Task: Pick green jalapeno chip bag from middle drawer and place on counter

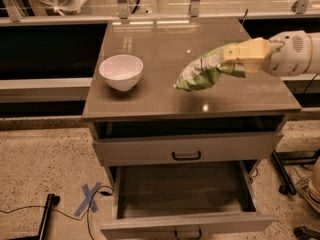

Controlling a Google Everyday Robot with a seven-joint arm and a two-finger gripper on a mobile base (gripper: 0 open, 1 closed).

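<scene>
My gripper (231,60) comes in from the right on a white arm and is shut on the green jalapeno chip bag (202,72). The crinkled light-green bag hangs from the yellowish fingers (246,51) a little above the right half of the counter (150,96), its lower left tip close to the surface. The middle drawer (185,194) is pulled out at the bottom of the cabinet, and its inside shows nothing. Its black bar handle is at the lower edge of the view.
A white bowl (121,72) stands on the counter's left half. A shut grey drawer front (186,149) with a black handle sits above the open drawer. Blue tape cross (89,199) and a black cable lie on the floor at left. A metal rail runs behind the counter.
</scene>
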